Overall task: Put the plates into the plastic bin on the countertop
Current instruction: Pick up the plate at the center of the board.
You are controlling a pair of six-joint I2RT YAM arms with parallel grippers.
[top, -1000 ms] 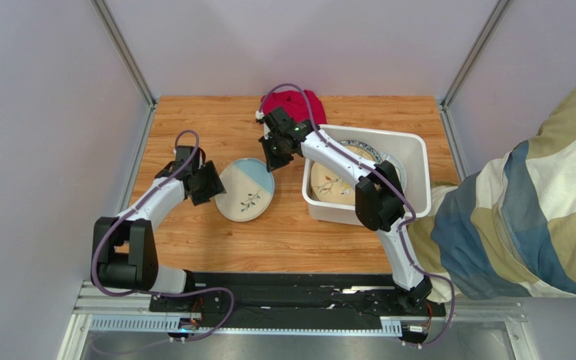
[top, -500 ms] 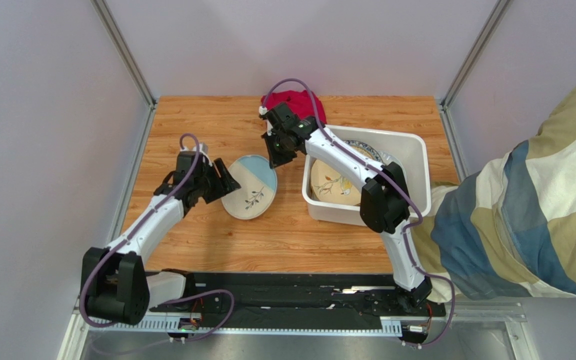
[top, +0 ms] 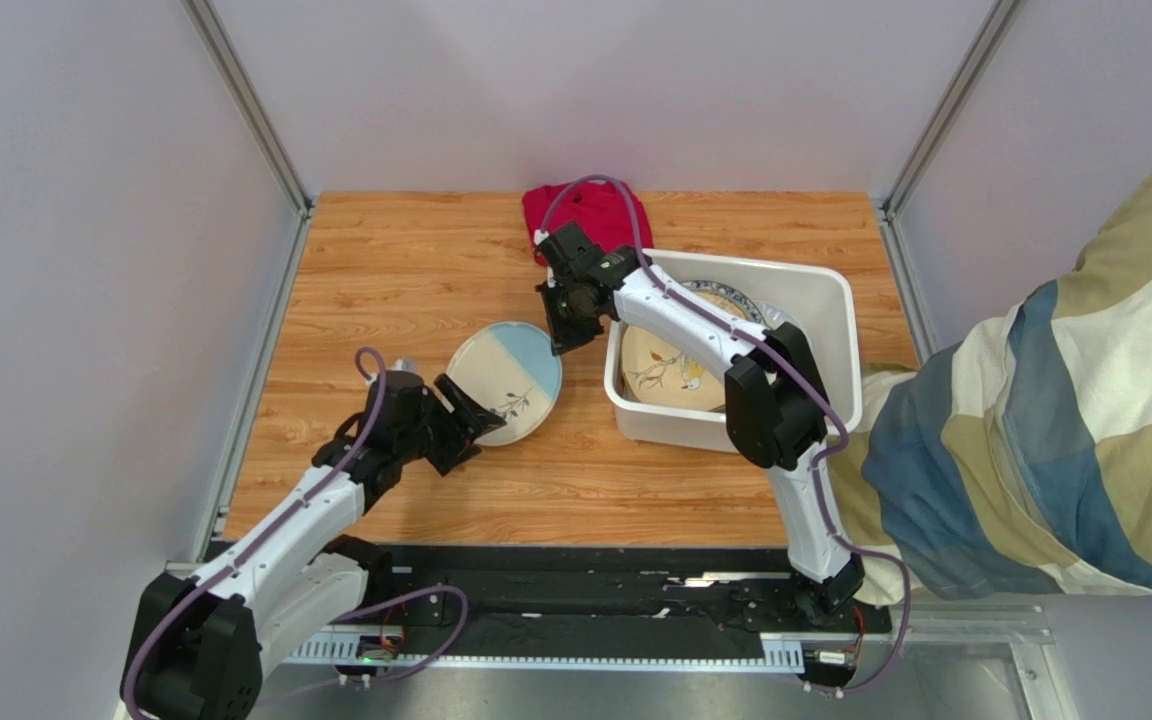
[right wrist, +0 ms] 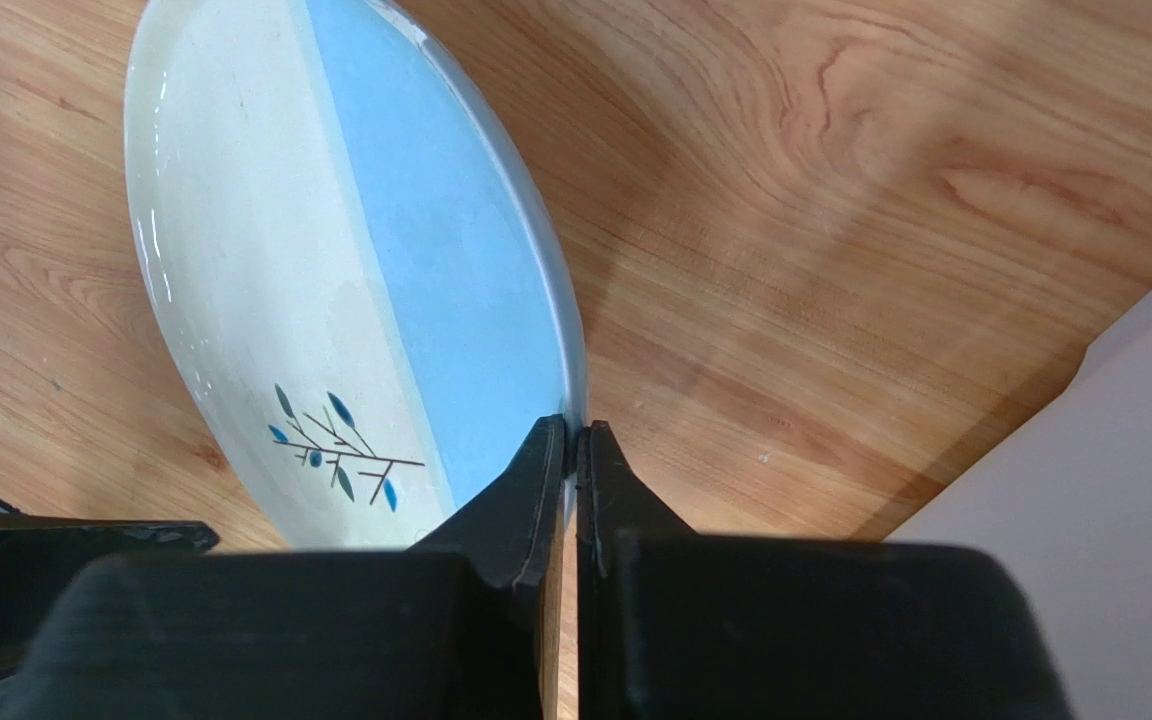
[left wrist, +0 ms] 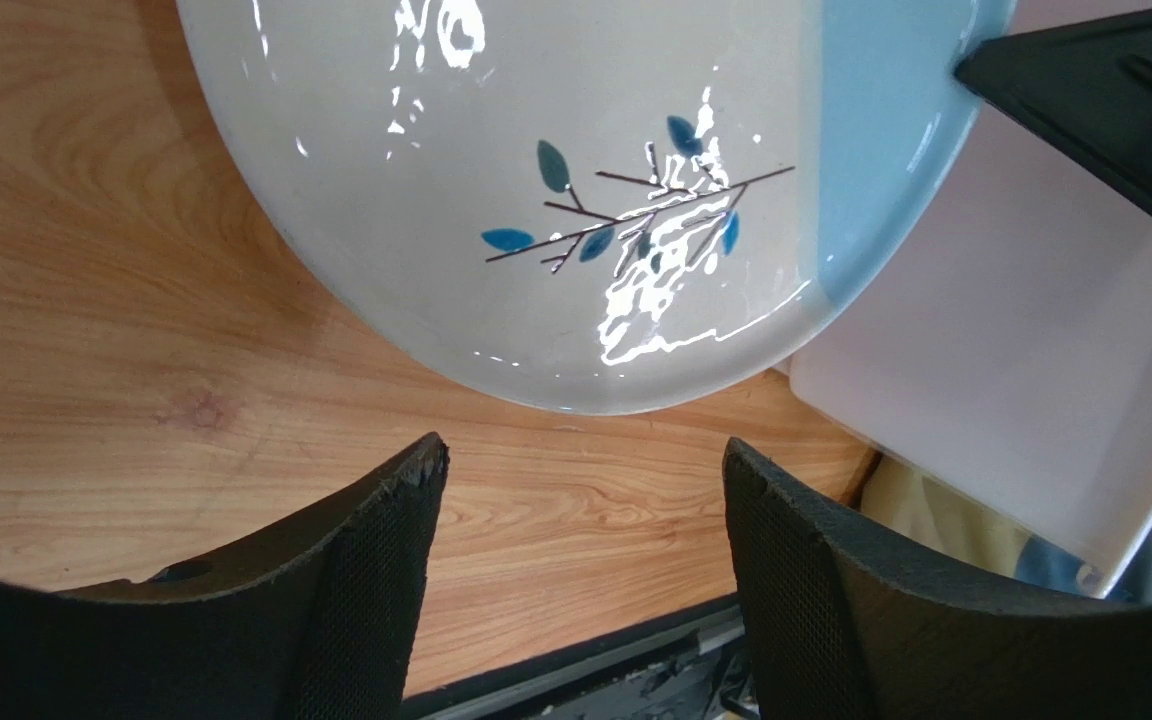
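Now the left gripper (top: pixel 458 431) hangs low over the light-brown wood-grain worktop (top: pixel 387 270). Its jaws are apart with nothing between them, and they face the near rim of the cream-and-blue round ceramic plate with a leaf sprig (top: pixel 504 383). That plate is held tilted off the worktop, just left of the bin and not yet in it. At its far-right rim sits the right gripper (top: pixel 569 311), jaws pressed together, their tips closed around the plate's edge. Beyond stands the white rectangular plastic bin (top: pixel 838 300), with other plates (top: pixel 663 372) already lying inside. A folded red cloth (top: pixel 597 210) lies at the far edge.

A flat plate offers little to grip, but the closed right tips already hold it by the far rim. The left jaws should then slip one finger under the near rim and close on the rim itself, not on the glossy face. After that the plate needs lifting clear of the bin's rolled rim and lowering gently onto the stack.

A second ago the left gripper stood at the plate's left side, further back. It has since swung round to the near side. The plate and the right gripper have hardly shifted.
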